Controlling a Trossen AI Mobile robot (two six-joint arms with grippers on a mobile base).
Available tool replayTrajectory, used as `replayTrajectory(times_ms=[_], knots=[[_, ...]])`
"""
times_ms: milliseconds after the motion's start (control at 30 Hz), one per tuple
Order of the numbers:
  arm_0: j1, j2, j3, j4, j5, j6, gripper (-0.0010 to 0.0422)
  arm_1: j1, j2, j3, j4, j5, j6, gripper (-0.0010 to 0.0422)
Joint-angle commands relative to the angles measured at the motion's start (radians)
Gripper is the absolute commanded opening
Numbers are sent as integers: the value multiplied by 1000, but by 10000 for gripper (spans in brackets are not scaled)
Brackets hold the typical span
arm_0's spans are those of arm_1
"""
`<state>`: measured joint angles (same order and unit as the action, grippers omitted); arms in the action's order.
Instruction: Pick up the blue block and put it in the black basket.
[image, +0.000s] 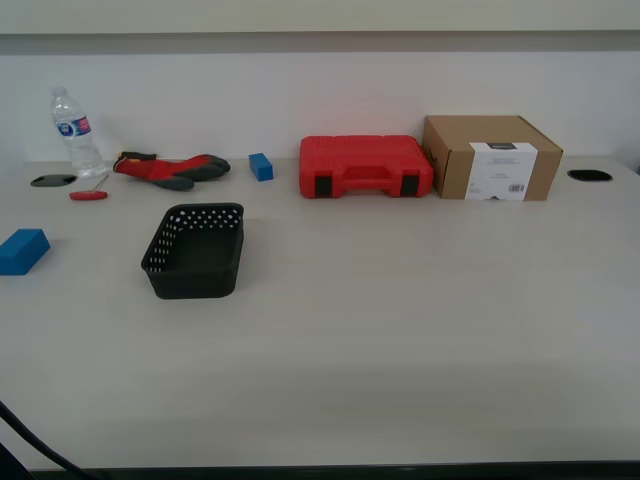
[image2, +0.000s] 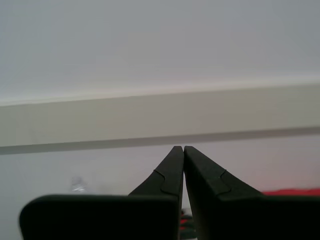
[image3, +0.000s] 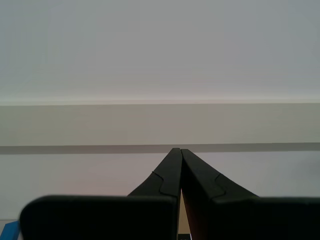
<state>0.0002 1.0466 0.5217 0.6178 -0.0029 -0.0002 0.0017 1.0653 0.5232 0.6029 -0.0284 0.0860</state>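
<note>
Both raised toward the wall, my first gripper (image2: 179, 148) and my second gripper (image3: 176, 149) are clenched, empty. Meanwhile the blue block (image: 22, 251) lies at the exterior view's left edge, apart from the black basket (image: 196, 251); bare table (image: 420, 320) fills the lower right.
</note>
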Motion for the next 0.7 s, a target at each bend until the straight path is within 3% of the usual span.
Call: replayTrajectory(times_ms=[33, 100, 400, 700], knots=[[0, 0, 2, 3, -1, 0, 0, 4, 69, -1, -80, -168, 176, 0], [0, 0, 2, 2, -1, 0, 0, 23, 169, -4, -115, -264, 209, 0], [0, 0, 2, 0, -1, 0, 0, 174, 748, 21, -17, -266, 211, 0], [0, 0, 2, -1, -1, 0, 0, 350, 879, 87, 8, -270, 293, 0]])
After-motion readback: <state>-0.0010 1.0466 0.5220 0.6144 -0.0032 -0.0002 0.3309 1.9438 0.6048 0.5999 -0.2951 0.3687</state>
